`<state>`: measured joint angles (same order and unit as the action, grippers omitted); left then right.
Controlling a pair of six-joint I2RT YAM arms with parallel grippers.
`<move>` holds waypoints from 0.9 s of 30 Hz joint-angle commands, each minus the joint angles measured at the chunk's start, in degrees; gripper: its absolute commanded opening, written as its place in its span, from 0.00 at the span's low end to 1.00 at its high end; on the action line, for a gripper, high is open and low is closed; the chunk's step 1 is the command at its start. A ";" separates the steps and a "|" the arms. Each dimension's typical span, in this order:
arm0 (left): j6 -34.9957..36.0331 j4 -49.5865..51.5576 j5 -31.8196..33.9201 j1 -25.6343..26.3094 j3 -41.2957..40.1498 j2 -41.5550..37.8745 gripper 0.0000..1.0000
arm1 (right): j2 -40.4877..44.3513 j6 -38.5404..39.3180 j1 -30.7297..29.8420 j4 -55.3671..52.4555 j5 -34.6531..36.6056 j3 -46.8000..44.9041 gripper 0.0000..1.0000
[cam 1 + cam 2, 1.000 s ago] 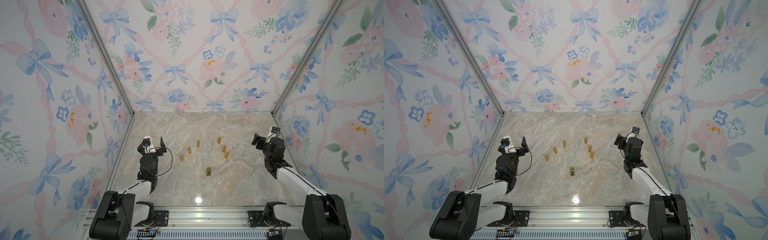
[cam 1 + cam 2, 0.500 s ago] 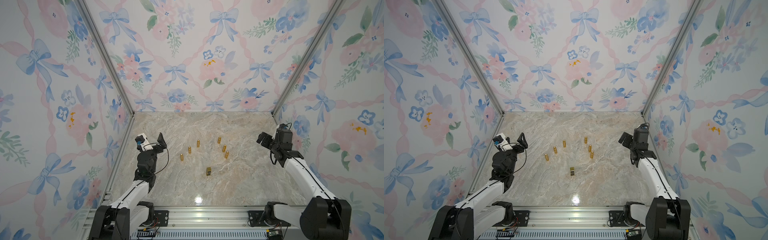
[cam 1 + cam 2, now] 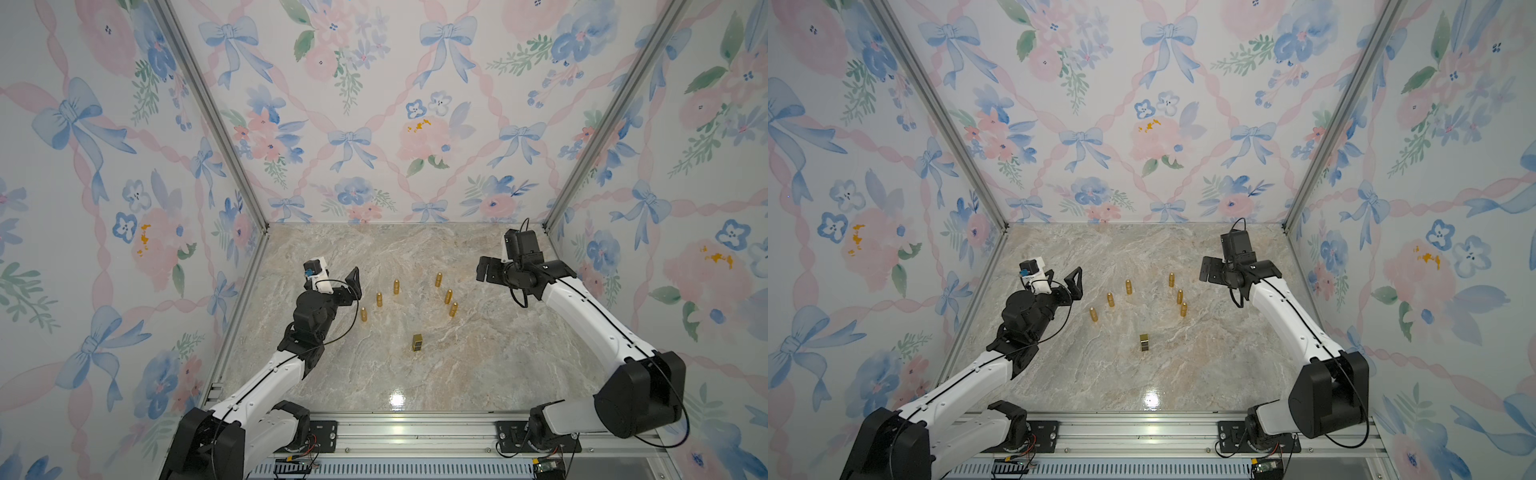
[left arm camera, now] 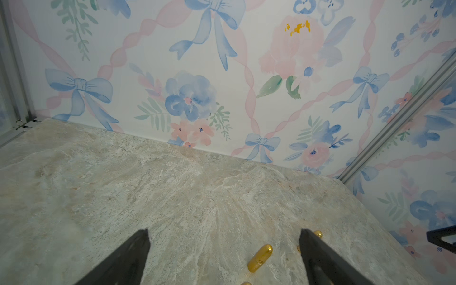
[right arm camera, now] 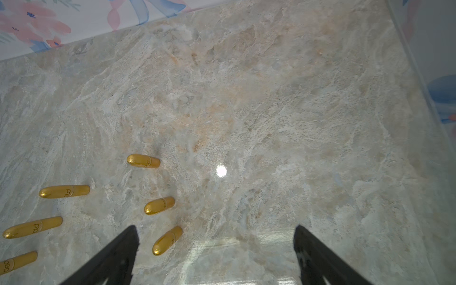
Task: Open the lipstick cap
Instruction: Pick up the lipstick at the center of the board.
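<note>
Several gold, bullet-shaped lipsticks stand upright with caps on at mid-table, in a left row (image 3: 379,299) and a right row (image 3: 448,296). A squarish gold piece (image 3: 418,343) stands nearer the front. My left gripper (image 3: 343,279) hovers open just left of the left row; in its wrist view (image 4: 223,237) one lipstick (image 4: 260,257) shows between the fingers. My right gripper (image 3: 486,269) hangs open, to the right of the right row. Its wrist view (image 5: 214,232) shows the nearest lipstick (image 5: 167,240) just inside one finger. Neither gripper touches anything.
The marble table (image 3: 478,353) is enclosed by floral walls on three sides, with metal corner posts (image 3: 257,216) at the back. An aluminium rail (image 3: 415,428) with both arm bases runs along the front edge.
Both arms have reached inward toward the lipsticks. Both grippers stayed open and the lipsticks did not move.
</note>
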<state>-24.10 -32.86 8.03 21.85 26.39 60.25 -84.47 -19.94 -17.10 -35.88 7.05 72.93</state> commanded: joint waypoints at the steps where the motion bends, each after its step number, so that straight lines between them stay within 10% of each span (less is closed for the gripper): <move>1: 1.77 3.32 0.54 4.16 2.43 2.13 0.98 | -5.00 1.96 -4.17 -5.96 0.24 4.03 0.99; 27: 10.39 5.57 -7.15 19.90 12.37 21.84 0.98 | -35.80 5.65 -9.97 -8.77 -1.91 27.29 0.74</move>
<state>-15.42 -28.51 1.41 41.52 37.71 81.69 -118.10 -14.52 -26.48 -42.54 4.69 98.06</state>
